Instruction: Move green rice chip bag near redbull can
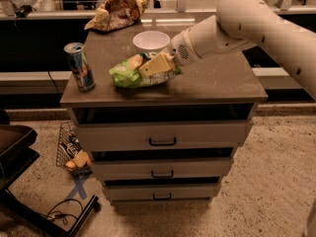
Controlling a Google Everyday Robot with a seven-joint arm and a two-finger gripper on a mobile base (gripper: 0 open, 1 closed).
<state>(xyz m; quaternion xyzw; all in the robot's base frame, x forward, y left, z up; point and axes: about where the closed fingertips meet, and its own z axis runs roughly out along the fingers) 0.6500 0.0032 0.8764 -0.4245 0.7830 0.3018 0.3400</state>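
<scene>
Bag (123, 76) (green) lies lengthwise twd redbull can (80, 66); tool (157, 65) at other end.

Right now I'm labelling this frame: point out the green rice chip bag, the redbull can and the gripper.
green rice chip bag (126, 75): camera view, its bright-green left half.
redbull can (81, 69): camera view, middle of its side.
gripper (156, 65): camera view, its tan tip, over the bag's right end.
</scene>
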